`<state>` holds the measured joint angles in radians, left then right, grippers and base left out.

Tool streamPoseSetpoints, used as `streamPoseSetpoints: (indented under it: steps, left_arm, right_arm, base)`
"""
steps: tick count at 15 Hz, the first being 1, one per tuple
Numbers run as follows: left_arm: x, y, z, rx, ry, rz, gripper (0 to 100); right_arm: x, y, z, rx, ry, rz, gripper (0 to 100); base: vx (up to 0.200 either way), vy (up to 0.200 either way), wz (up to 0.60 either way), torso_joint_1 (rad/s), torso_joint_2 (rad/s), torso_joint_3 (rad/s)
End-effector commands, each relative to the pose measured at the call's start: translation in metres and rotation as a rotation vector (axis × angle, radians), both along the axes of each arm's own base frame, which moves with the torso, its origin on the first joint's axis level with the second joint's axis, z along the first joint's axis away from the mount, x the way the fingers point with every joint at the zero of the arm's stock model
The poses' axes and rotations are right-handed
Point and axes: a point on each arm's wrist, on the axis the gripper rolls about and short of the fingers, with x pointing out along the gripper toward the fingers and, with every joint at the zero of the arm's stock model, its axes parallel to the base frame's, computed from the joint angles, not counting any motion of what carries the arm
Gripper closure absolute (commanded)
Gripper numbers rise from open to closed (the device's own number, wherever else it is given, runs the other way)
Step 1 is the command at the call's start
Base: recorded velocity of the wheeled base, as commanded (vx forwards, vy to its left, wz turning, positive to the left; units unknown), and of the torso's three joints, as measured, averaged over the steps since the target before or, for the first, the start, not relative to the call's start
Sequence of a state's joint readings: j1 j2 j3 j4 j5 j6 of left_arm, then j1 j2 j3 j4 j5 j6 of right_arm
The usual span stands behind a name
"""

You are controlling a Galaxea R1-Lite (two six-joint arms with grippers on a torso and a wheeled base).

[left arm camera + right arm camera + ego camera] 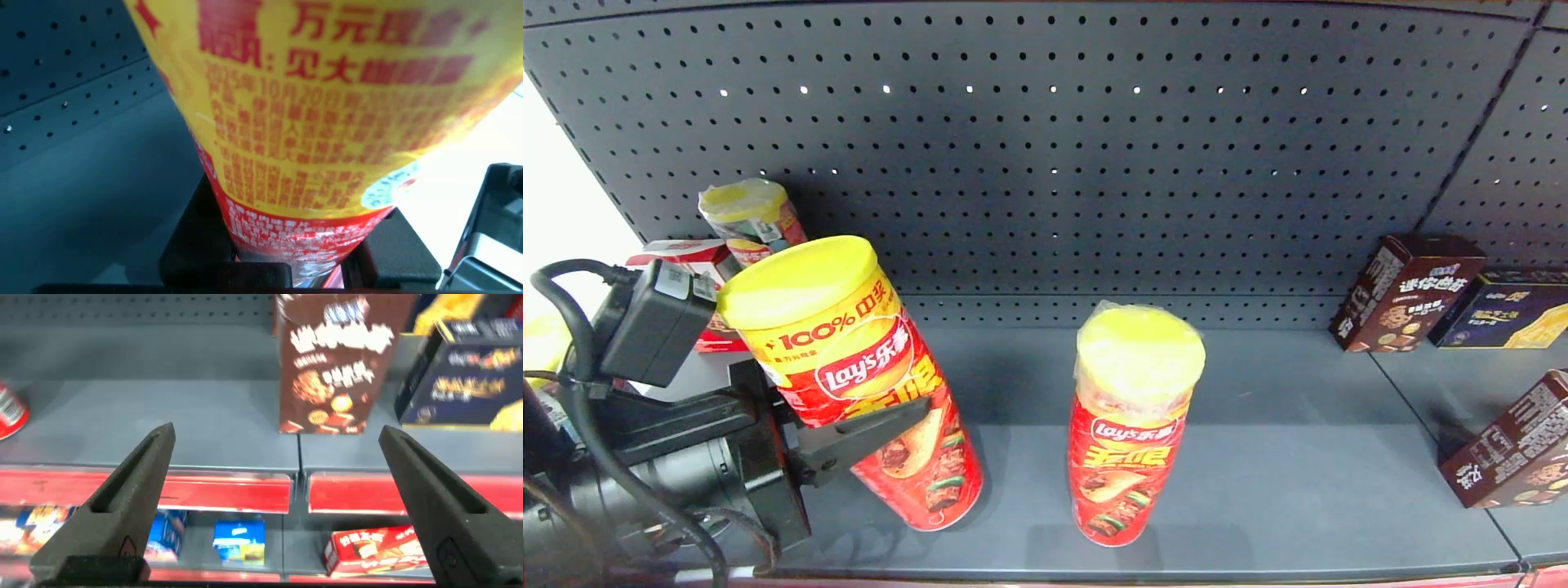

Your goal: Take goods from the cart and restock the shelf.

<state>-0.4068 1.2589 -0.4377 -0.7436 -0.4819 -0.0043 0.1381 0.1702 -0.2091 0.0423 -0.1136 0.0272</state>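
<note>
Held chip can: tilted, yellow lid toward 11 o'clock, base down at the shelf, at 8 o'clock in the head view; whether it touches cannot be told.
Left gripper: jaws clenched around that can's lower body.
Second chip can: upright at 6 o'clock, well apart from the held one.
Right gripper: jaws released and wide, in front of the shelf edge, facing a brown box.
Boxes: brown box, dark blue box just beside it at 3 o'clock; another brown box at 4 o'clock.
Back corner: small can and red-and-white box at 10 o'clock.
</note>
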Motion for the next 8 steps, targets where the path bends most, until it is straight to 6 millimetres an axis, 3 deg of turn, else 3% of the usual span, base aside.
streamPoseSetpoints:
  steps: [1, 8]
  left_arm:
    - [-0.0007, 0.0001, -0.0012, 0.002, 0.002, -0.001, 100]
    - [-0.0023, -0.0008, -0.0034, 0.009, 0.005, -0.011, 100]
  right_arm:
    - [0.0064, 0.0008, -0.0436, -0.020, 0.012, -0.015, 0]
    - [0.0070, 0.0009, -0.0496, -0.063, 0.045, -0.023, 0]
  base:
    - [0.000, 0.000, 0.00, 0.000, 0.00, 0.000]
    - [0.000, 0.000, 0.00, 0.000, 0.00, 0.000]
